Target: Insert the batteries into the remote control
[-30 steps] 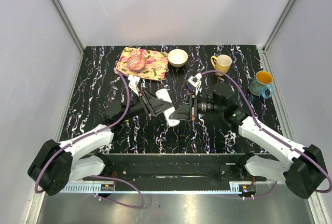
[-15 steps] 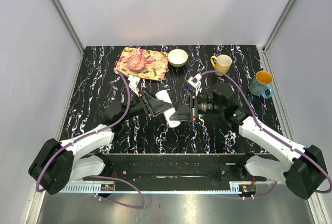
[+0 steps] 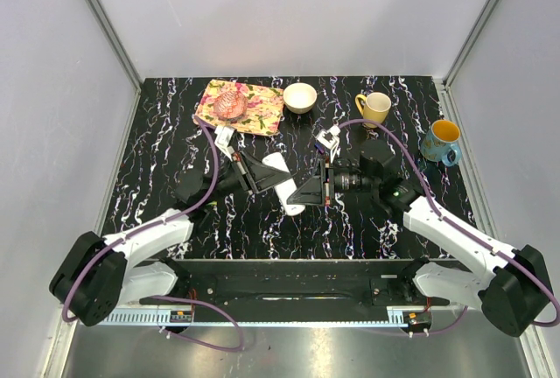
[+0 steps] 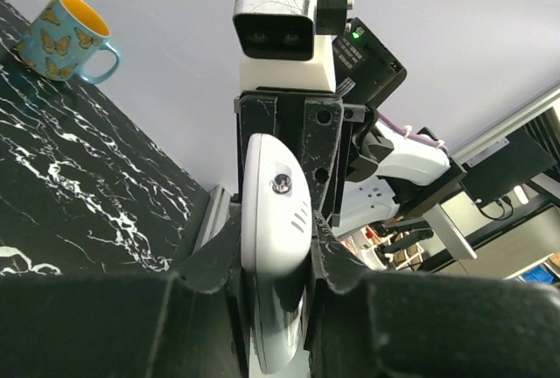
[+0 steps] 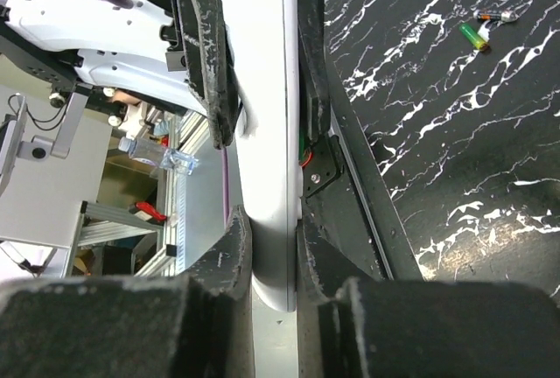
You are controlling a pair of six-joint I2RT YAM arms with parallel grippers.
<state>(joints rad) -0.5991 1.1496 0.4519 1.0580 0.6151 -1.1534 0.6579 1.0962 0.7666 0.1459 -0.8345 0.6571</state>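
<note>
Slim white plastic remote control bar (image 3: 282,177) is clamped from both sides: left pincer (image 4: 273,255) and right pincer (image 5: 269,229) each closed on it, over the black marbled surface (image 3: 157,150). Tiny green cylinder battery (image 5: 472,35) lies there, well apart.

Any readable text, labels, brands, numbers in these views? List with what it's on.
No readable text in any view.
The batteries: any print is too small to read.
The remote control: no lettering on the faces shown.
The butterfly mug: pattern only, no words.
</note>
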